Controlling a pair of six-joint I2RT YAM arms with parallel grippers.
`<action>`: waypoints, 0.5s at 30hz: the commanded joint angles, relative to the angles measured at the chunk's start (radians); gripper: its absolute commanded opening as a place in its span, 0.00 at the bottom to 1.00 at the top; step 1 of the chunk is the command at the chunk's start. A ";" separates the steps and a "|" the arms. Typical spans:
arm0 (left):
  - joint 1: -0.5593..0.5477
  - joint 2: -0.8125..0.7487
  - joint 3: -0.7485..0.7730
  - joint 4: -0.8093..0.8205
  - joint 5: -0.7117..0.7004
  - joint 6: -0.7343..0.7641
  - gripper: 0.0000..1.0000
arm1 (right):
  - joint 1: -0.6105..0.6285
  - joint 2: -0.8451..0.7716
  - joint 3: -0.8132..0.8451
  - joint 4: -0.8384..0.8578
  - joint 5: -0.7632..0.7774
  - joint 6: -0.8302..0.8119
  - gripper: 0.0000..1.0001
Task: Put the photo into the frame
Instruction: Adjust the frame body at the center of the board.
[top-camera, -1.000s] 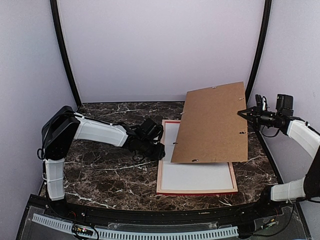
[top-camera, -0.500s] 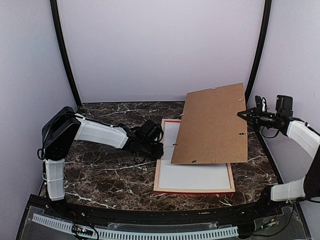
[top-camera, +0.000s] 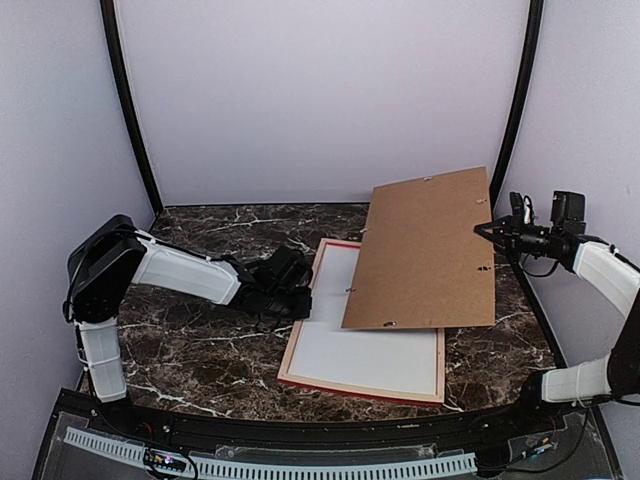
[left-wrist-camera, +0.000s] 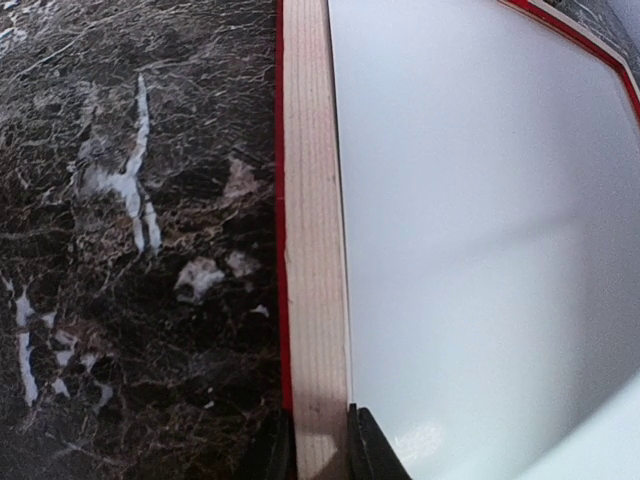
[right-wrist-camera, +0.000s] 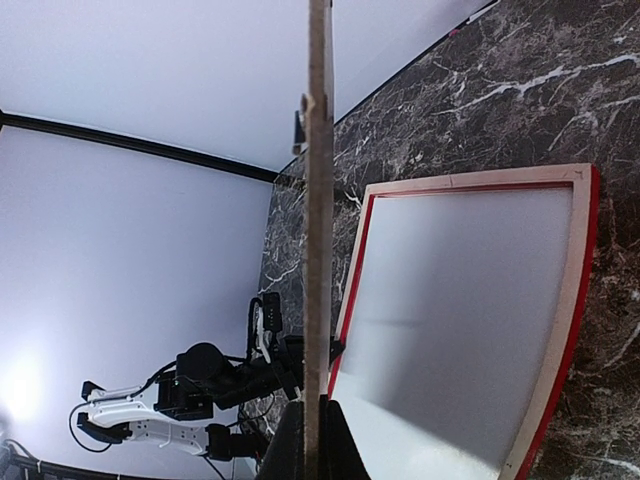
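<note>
The left gripper (left-wrist-camera: 320, 455) pinches the near-left rail of the frame (left-wrist-camera: 312, 250), which lies back-up on the table (top-camera: 200, 340). A white sheet (top-camera: 370, 335) fills it, possibly the photo's back. The right gripper (right-wrist-camera: 308, 440) clamps the raised brown board (top-camera: 425, 250).

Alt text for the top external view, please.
The left gripper grips the left rail of the frame, which lies askew on the marble table. The right gripper holds a brown backing board raised over the frame's far right part.
</note>
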 joint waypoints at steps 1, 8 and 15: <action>0.009 -0.057 -0.081 -0.060 -0.036 -0.044 0.15 | 0.016 -0.018 0.005 0.068 -0.038 -0.007 0.00; 0.049 -0.169 -0.215 0.006 -0.033 -0.126 0.13 | 0.086 0.002 -0.015 0.090 -0.009 0.005 0.00; 0.066 -0.286 -0.356 0.074 -0.020 -0.202 0.13 | 0.182 0.042 -0.027 0.209 0.029 0.078 0.00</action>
